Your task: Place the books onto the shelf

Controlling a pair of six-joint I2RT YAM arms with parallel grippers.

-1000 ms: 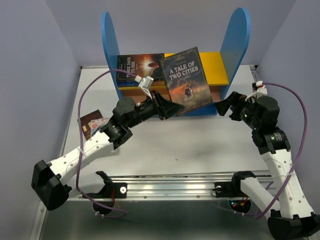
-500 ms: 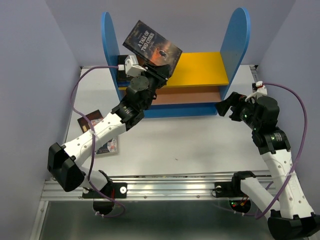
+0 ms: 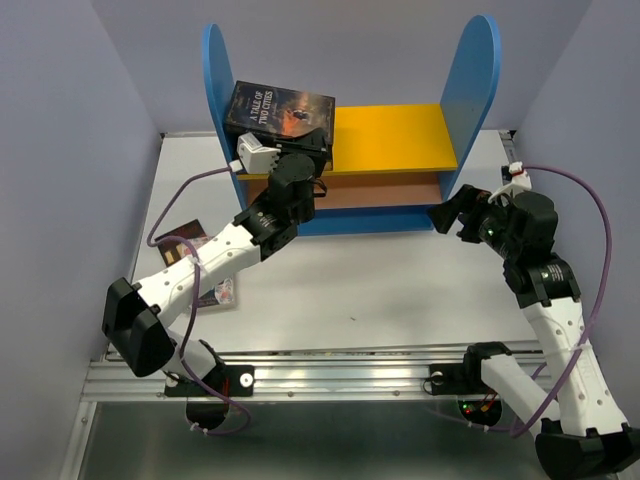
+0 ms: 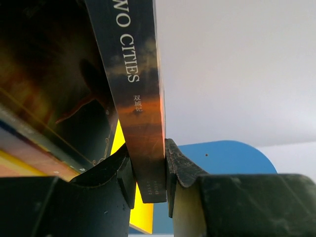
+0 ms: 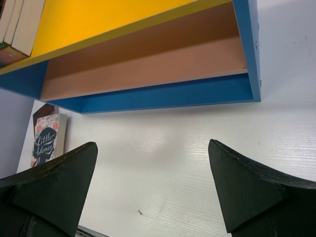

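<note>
The left pincer (image 4: 148, 173) is clamped on the spine edge of A Tale of Two Cities (image 3: 280, 108). It holds the book at the 11 o'clock end of the shelf (image 3: 478, 80), above books (image 5: 17, 27) already on the yellow board (image 3: 400, 130), and has not yet released it. The right pincer (image 3: 450, 215) hangs wide open and empty at 3 o'clock. At 9 o'clock on the bench (image 3: 400, 290), Little Women (image 5: 47, 140) and seemingly one more book, half hidden by the arm, await shelving.
</note>
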